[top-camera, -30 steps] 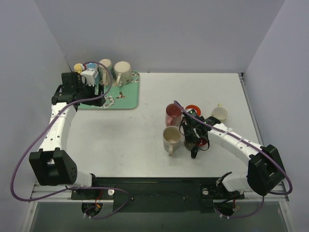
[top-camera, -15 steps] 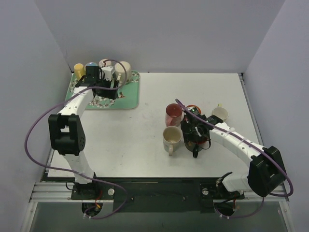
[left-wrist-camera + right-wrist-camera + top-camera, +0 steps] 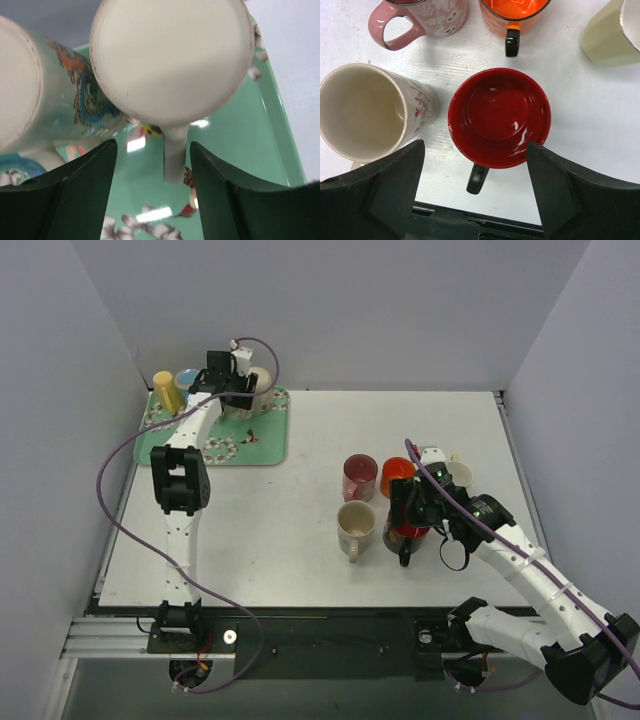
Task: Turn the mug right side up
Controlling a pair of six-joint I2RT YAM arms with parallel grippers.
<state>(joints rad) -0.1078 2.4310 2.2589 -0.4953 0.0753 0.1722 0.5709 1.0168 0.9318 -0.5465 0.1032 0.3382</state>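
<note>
At the far left of the white bench [image 3: 250,530] lies a green floral tray [image 3: 262,445] with a yellow cylindrical cup [image 3: 165,390], a blue mug [image 3: 187,378] and 2 pale mugs. The left tool [image 3: 152,150] hovers over the tray's far right part, its 2 fingers spread and holding nothing. Just beyond it stands a cream ceramic mug [image 3: 172,55], upside down with its flat base up and its handle pointing near, toward the gap between the fingers. A cream mug with a blue and orange dragon pattern [image 3: 60,105] stands just left of it.

Right of centre, a pink mug [image 3: 432,15] and an orange mug [image 3: 512,12] stand upright side by side. Near them are a tall cream mug [image 3: 365,110] and a red glazed mug with a black handle [image 3: 499,117], both upright. The right tool [image 3: 475,150] hangs above the red mug, released, fingers wide on either side and apart from it. A small cream cup [image 3: 612,32] sits further right.
</note>
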